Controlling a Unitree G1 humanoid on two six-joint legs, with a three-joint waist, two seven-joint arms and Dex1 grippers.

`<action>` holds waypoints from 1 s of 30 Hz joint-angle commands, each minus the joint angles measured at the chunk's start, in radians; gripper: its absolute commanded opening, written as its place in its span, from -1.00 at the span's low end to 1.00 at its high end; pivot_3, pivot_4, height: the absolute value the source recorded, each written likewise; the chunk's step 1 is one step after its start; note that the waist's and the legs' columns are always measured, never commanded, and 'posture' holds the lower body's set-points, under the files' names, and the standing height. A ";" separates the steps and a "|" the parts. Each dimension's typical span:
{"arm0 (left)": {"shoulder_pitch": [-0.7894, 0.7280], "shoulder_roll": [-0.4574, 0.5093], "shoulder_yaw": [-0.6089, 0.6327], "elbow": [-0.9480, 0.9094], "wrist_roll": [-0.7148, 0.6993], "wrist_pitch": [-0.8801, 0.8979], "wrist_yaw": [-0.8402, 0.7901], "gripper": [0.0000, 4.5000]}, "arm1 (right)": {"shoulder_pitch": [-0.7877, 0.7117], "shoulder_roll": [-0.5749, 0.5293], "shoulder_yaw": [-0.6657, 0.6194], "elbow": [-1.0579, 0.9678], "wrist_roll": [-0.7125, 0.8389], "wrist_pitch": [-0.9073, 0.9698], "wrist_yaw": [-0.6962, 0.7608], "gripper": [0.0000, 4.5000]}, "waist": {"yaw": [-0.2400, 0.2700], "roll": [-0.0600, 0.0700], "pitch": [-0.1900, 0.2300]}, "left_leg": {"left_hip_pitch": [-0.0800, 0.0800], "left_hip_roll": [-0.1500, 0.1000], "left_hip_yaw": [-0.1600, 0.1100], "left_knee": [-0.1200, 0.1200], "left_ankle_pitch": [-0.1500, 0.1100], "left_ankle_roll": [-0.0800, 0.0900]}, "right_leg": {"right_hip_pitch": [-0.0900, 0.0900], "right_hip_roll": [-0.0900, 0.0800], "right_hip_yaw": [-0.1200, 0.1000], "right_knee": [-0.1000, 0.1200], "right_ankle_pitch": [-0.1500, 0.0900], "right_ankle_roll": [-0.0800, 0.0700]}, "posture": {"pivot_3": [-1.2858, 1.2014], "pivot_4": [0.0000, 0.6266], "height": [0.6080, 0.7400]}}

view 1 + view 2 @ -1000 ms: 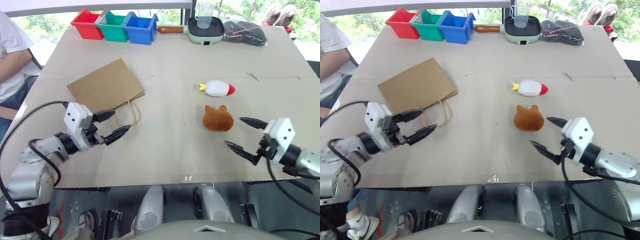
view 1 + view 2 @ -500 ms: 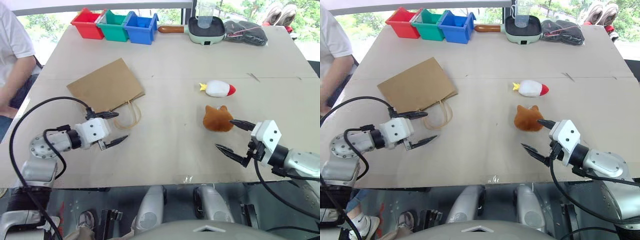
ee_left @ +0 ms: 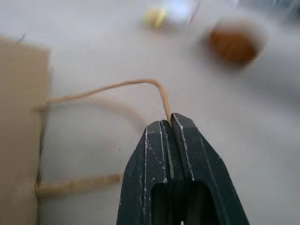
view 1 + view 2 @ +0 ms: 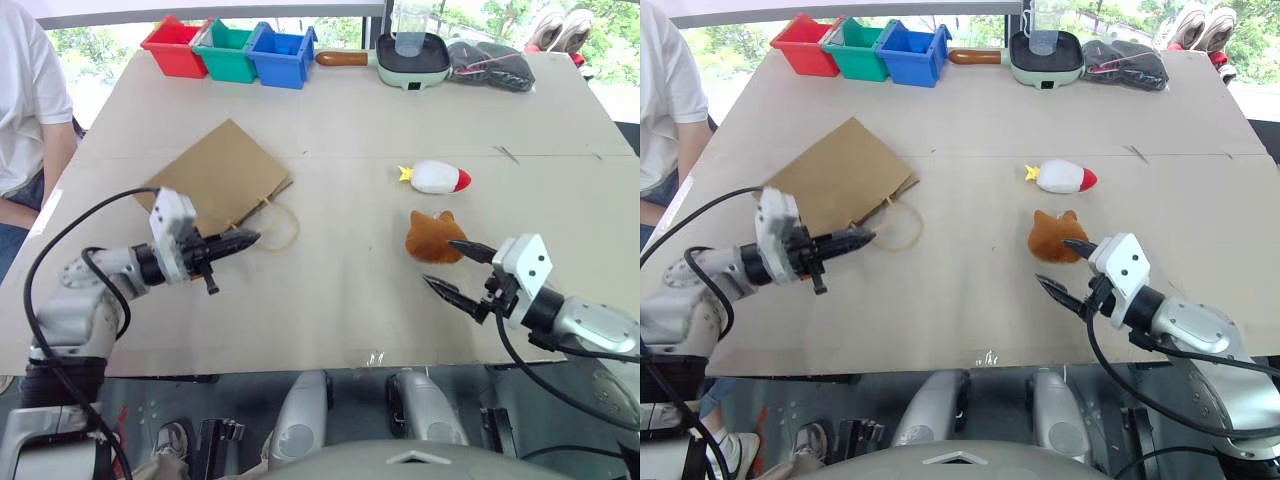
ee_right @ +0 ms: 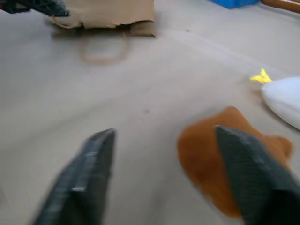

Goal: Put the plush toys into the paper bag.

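My left pincer was clenched on the bag handle. My right pincer sat released, its upper finger touching the brown toy, which lay ahead of it.

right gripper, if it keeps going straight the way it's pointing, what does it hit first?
Probably the orange-brown plush head. The right gripper is open, one finger already beside the toy, so it looks like first contact, though depth is unclear.
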 commanded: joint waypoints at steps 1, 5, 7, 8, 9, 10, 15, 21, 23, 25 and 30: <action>-0.030 -0.008 0.051 -0.086 -0.222 0.235 0.050 -1.00 | -0.121 0.059 0.106 0.004 -0.014 0.030 -0.044 -0.54 | -0.005 0.000 0.000 | 0.000 0.000 0.000 0.000 0.000 0.000 | 0.000 0.000 0.000 0.000 0.000 0.000 | 0.03 -0.52 1.00; -0.065 -0.056 0.053 -0.130 -0.333 0.342 0.114 -1.00 | -0.310 0.177 0.287 0.149 -0.076 0.020 -0.036 -0.98 | -0.015 0.000 0.000 | 0.001 0.000 -0.001 0.000 0.000 0.000 | -0.001 0.002 0.000 0.003 0.000 0.000 | 0.03 -0.52 1.00; -0.089 -0.089 0.054 -0.145 -0.382 0.374 0.161 -1.00 | -0.397 0.255 0.356 0.260 -0.099 -0.001 -0.028 -0.98 | -0.016 0.000 0.000 | 0.000 0.000 -0.002 0.000 0.000 0.000 | -0.001 0.001 -0.001 0.004 0.000 0.000 | 0.03 -0.52 1.00; -0.100 -0.106 0.050 -0.159 -0.396 0.379 0.180 -1.00 | -0.441 0.304 0.388 0.342 -0.105 -0.019 -0.007 -0.98 | -0.018 0.000 0.000 | 0.001 0.000 -0.002 0.000 0.000 0.000 | -0.001 0.001 0.000 0.004 0.000 -0.001 | 0.03 -0.52 1.00; -0.112 -0.123 0.054 -0.169 -0.415 0.387 0.202 -1.00 | -0.476 0.343 0.414 0.441 -0.127 -0.057 0.013 -0.98 | -0.019 0.000 0.000 | 0.001 0.000 -0.002 0.000 0.000 0.000 | -0.001 0.001 0.000 0.005 0.000 -0.001 | 0.03 -0.52 1.00; -0.124 -0.136 0.057 -0.175 -0.429 0.393 0.222 -1.00 | -0.506 0.372 0.434 0.531 -0.152 -0.098 0.032 -0.98 | -0.020 0.000 0.000 | 0.001 -0.001 -0.002 0.000 0.000 0.000 | -0.002 0.001 0.000 0.006 0.000 -0.001 | 0.03 -0.52 1.00; -0.162 -0.160 0.073 -0.209 -0.495 0.414 0.292 -1.00 | -0.616 0.493 0.473 0.866 -0.212 -0.250 0.120 -0.98 | -0.017 -0.001 0.000 | 0.000 -0.002 -0.002 0.000 0.000 -0.001 | -0.002 0.001 0.000 0.006 0.000 -0.001 | 0.03 -0.52 1.00; -0.204 -0.156 0.149 -0.227 -0.659 0.404 0.449 -1.00 | -0.730 0.689 0.401 1.307 -0.254 -0.448 0.107 -0.98 | -0.026 -0.001 0.000 | 0.001 -0.001 -0.003 -0.001 0.001 -0.001 | -0.003 0.002 0.000 0.009 0.000 -0.001 | 0.03 -0.52 1.00; -0.217 -0.143 0.183 -0.215 -0.680 0.389 0.499 -1.00 | -0.737 0.712 0.390 1.360 -0.273 -0.494 0.112 -0.98 | -0.025 -0.001 0.000 | 0.001 -0.001 -0.003 -0.001 0.001 -0.001 | -0.004 0.001 0.000 0.011 0.000 -0.002 | 0.03 -0.52 1.00; -0.231 -0.134 0.222 -0.193 -0.691 0.365 0.551 -1.00 | -0.729 0.722 0.390 1.377 -0.295 -0.511 0.102 -0.98 | -0.022 -0.001 0.000 | 0.001 -0.002 -0.004 -0.001 0.001 -0.002 | -0.004 0.001 0.000 0.011 0.000 -0.002 | 0.03 -0.52 1.00; -0.245 -0.125 0.275 -0.186 -0.599 0.280 0.623 -1.00 | -0.721 0.734 0.392 1.391 -0.361 -0.548 0.028 -0.98 | -0.021 -0.001 0.000 | 0.001 -0.002 -0.004 0.000 0.002 -0.004 | -0.004 0.000 -0.001 0.012 0.000 -0.002 | 0.03 -0.52 1.00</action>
